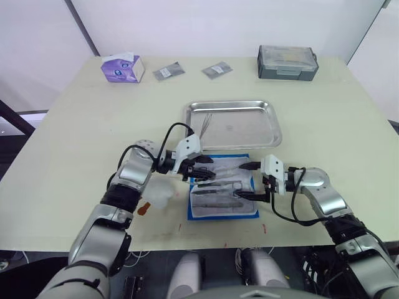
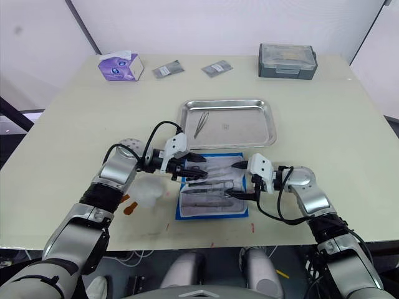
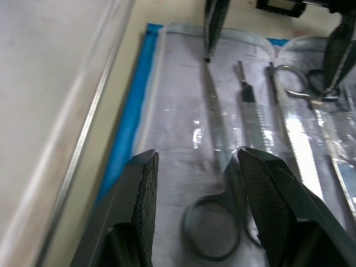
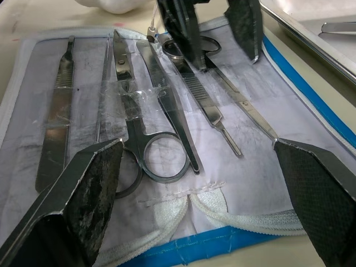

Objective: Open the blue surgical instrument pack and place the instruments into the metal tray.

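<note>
While one pair of tweezers (image 2: 199,124) lies in the metal tray (image 2: 262,111) — six instruments (image 4: 161,105) remain.

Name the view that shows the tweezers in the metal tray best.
Right eye view: the tweezers lie whole and unobstructed in the metal tray. Left eye view shows them fainter; right wrist view catches just one end at the edge.

No readable text.
Purple tissue box (image 1: 123,67), grey sachets (image 1: 169,71) and grey lidded box (image 1: 287,61) carried markings too small to read.
</note>
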Available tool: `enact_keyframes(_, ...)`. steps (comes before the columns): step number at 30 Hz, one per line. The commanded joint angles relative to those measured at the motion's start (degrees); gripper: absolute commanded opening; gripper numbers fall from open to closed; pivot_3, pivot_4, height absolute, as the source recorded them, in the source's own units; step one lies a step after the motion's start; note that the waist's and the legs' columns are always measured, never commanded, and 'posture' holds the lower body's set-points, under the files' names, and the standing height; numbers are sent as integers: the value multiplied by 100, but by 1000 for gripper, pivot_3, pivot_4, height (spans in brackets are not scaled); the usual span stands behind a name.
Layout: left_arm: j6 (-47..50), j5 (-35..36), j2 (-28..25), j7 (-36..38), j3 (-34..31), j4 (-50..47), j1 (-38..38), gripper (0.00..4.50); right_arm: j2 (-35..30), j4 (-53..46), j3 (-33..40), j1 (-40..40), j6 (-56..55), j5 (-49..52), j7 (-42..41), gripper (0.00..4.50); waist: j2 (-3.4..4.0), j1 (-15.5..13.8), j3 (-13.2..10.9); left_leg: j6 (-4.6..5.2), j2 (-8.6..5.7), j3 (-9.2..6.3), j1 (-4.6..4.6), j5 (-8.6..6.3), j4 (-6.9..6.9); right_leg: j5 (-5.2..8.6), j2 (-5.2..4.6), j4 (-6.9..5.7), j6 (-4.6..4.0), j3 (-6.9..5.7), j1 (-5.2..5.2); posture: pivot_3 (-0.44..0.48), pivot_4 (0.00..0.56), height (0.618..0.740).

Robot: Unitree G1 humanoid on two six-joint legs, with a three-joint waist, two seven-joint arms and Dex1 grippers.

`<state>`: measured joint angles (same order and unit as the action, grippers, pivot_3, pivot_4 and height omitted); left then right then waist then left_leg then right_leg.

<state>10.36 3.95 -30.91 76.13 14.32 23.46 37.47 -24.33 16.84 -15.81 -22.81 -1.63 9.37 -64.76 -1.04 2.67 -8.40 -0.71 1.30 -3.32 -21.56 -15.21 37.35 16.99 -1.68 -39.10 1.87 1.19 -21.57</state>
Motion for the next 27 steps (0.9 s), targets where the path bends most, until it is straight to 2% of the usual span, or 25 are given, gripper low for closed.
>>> enact_keyframes(1,-108,-139,-112,-12,107,-90,-18,2402,-12,558,-380,230,155,-601,244,4500,0,0,0,0,0,0,0,0,0,0,0,0,0,0,0,0,150,734)
enact_keyframes(11,-27,-301,-95,-162,204,144,124,2402,-26,552,-369,253,139,-605,255,4500,0,0,1,0,0,1,3,0,0,0,1,-1,0,3,1,0,150,734)
enact_keyframes(14,13,-321,-114,-179,237,223,174,1728,-24,545,-368,261,141,-604,262,4500,1,0,1,0,0,2,4,0,0,0,1,-2,0,4,1,0,150,734)
enact_keyframes(15,24,-318,-123,-169,245,233,179,1195,-24,539,-370,266,141,-605,264,4500,1,0,1,0,0,3,4,0,0,0,1,-2,0,4,1,0,150,734)
enact_keyframes(18,102,-278,-162,-14,297,186,167,75,-28,531,-373,276,136,-608,271,4500,1,-1,2,0,0,3,5,0,0,0,1,-3,0,4,1,0,150,734)
enact_keyframes(27,279,-302,-236,183,404,24,69,28,-27,524,-372,295,134,-606,289,4500,1,6,4,0,1,5,9,0,0,0,3,-7,0,8,1,0,150,734)
